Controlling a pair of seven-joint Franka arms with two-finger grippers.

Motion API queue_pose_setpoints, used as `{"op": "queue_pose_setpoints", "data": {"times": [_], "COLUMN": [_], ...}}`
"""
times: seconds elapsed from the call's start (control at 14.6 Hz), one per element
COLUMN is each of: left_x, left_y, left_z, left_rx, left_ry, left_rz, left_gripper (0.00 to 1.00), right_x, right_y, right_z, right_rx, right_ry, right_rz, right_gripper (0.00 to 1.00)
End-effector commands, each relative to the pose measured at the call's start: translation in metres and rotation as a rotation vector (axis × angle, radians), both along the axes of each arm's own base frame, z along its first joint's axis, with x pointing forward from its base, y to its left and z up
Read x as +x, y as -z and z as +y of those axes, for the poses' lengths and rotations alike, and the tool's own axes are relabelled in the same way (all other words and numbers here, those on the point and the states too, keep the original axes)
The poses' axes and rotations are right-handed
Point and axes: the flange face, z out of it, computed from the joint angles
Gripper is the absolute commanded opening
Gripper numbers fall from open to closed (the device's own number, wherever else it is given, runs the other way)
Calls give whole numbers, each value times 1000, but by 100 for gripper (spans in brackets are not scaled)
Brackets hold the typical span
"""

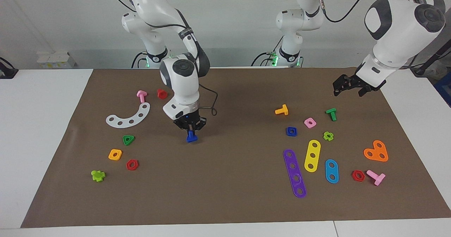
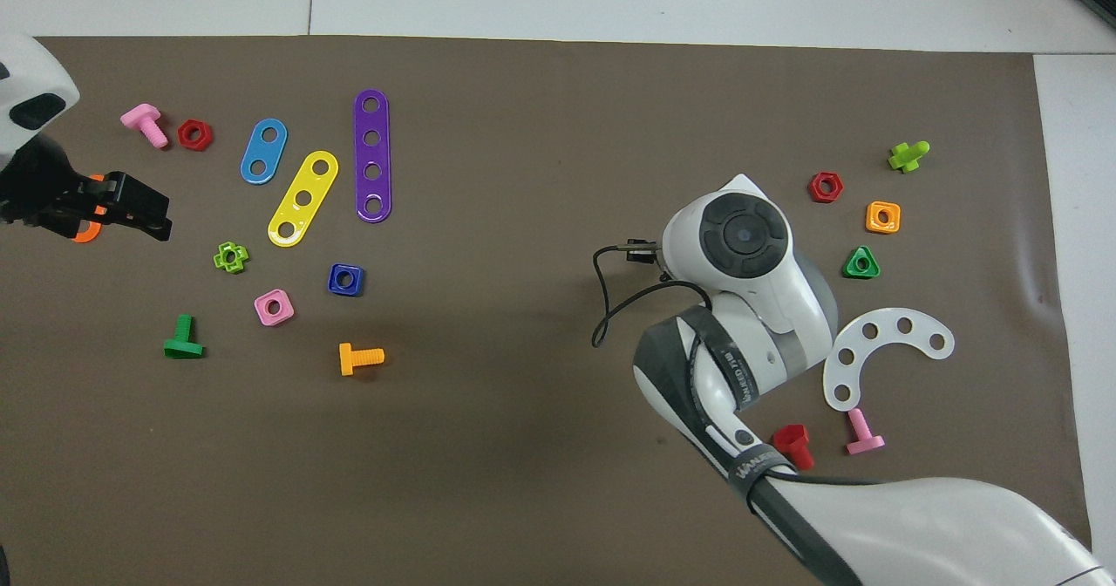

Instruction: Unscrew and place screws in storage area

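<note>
Right gripper (image 1: pixel 191 132) clamps the blue triangular-head bolt (image 1: pixel 191 137) between its fingertips, shaft up in the fingers, head hanging below them, over bare brown mat (image 1: pixel 225 194). Toward the right arm's end from the fingers: green triangle nut (image 1: pixel 128 139), white curved strip (image 1: pixel 129 116), orange square nut (image 1: pixel 115 154), red hex nut (image 1: pixel 132 164). Left gripper (image 1: pixel 347 87) waits raised, fingers wide and empty, over the mat's left-arm end, green bolt (image 1: pixel 331 114) below and nearer the robots.
</note>
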Motion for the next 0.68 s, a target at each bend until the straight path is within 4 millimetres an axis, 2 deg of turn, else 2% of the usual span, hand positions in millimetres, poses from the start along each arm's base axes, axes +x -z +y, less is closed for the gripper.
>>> {"op": "queue_pose_setpoints", "data": {"times": [0.0,0.07,0.14,0.34,0.55,0.61], "left_x": [-3,-12,-21,-44,-59,-65], "left_y": [-21,-33,-27,-21,-17,-18], "left_z": [-2,1,3,5,7,9], "left_rx": [27,27,28,27,26,25], "left_ry": [-3,-8,-9,-8,-11,-12], "left_rz": [-24,-42,-21,-21,-47,-59], "left_gripper": [100,100,100,100,100,100], "right_x": [5,10,12,12,3,4], "right_y": [4,7,10,20,28,27], "right_z": [-59,-79,-95,-126,-131,-136], "right_rx": [-13,-16,-19,-22,-24,-23], "right_ry": [-49,-55,-62,-59,-55,-44], "right_rz": [25,27,33,47,64,64], "right_gripper": [0,0,0,0,0,60]}}
